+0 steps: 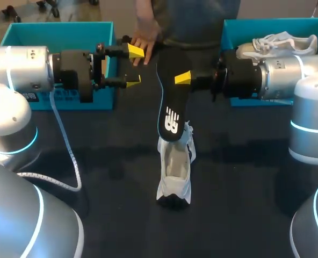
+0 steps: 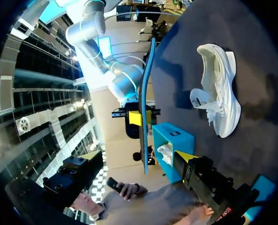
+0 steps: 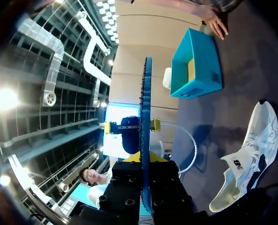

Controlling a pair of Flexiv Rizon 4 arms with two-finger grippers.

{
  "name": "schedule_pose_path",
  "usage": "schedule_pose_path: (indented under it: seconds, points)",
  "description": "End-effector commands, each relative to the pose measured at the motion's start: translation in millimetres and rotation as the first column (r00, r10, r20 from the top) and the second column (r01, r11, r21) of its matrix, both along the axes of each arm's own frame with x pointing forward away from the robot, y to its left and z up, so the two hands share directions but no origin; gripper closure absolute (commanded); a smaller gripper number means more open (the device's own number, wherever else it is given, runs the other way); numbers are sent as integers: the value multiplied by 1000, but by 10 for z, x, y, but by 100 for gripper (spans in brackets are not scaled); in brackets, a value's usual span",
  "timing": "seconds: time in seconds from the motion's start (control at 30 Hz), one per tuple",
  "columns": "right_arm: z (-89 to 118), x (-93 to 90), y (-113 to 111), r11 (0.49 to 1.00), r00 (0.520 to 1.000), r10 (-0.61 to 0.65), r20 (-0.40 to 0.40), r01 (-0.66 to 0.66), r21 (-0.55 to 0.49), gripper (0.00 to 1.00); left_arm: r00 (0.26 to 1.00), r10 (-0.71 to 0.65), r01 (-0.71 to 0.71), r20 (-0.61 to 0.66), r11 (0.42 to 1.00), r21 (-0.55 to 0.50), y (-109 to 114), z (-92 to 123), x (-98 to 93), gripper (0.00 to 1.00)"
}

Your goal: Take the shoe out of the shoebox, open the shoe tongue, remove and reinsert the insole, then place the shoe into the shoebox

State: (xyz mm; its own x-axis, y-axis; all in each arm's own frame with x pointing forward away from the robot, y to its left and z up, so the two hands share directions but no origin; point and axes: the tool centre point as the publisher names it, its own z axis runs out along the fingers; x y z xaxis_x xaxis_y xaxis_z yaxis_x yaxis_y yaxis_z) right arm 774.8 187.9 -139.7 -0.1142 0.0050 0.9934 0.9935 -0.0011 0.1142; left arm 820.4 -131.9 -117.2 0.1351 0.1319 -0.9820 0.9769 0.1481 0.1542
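A white shoe (image 1: 175, 167) stands on the dark table, toe away from me, tongue pulled up. Above it hangs the black insole (image 1: 170, 102), heel end down over the shoe's opening. My right gripper (image 1: 182, 78) is shut on the insole's upper part. In the right wrist view the insole (image 3: 146, 117) shows edge-on between the right gripper (image 3: 146, 161) fingers, with the shoe (image 3: 249, 150) below. My left gripper (image 1: 133, 65) stands open, just left of the insole, holding nothing. From the left wrist the left gripper (image 2: 139, 159) faces the insole's edge (image 2: 146, 89) and the shoe (image 2: 219, 89).
A teal shoebox (image 1: 67, 32) stands at the back left behind my left gripper. Another teal box (image 1: 245, 27) at the back right holds a second white shoe (image 1: 280, 44). A person's hand (image 1: 143, 43) rests by the left gripper's far finger. A white cable (image 1: 67, 156) trails over the table's left.
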Motion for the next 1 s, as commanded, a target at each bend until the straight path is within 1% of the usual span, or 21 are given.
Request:
schedule_pose_path:
  seconds: [0.03, 0.3, 0.43, 0.67, 0.87, 0.9, 0.93, 0.97, 1.0]
  points:
    - [20, -27, 20, 1000, 1000, -6, 2, 6, -4, 100, 1000, -1, 1, 3, 1000, -30, -136, -76, 60, 0]
    - [-3, -29, 103, 1000, 1000, 0, 3, 0, -2, 100, 999, 8, -6, 32, 998, -69, -287, -63, 105, 0]
    - [3, -20, 140, 1000, 1000, 19, -15, -19, -14, 100, 999, 22, -19, 36, 996, -87, -353, -72, 134, 0]
    - [18, 7, 167, 999, 999, 30, -19, -31, -28, 100, 1000, 5, -3, 25, 995, -96, -485, -99, 30, 0]
    - [14, 8, 171, 999, 1000, 28, -11, -28, -30, 100, 1000, 14, -13, 11, 994, -106, -529, -166, -17, 1]
    - [20, -1, 169, 999, 1000, 28, -9, -28, -31, 100, 1000, 14, -13, 5, 994, -108, -533, -174, -26, 7]
    - [24, -11, 166, 999, 1000, 28, -9, -28, -32, 100, 1000, 10, -10, 1, 994, -110, -536, -180, -39, 17]
    - [26, -22, 162, 999, 1000, 28, -8, -29, -33, 100, 1000, 10, -10, 0, 994, -111, -541, -183, -52, 31]
    - [28, -38, 156, 999, 1000, 29, -8, -29, -34, 100, 1000, 9, -10, -2, 994, -112, -550, -191, -67, 49]
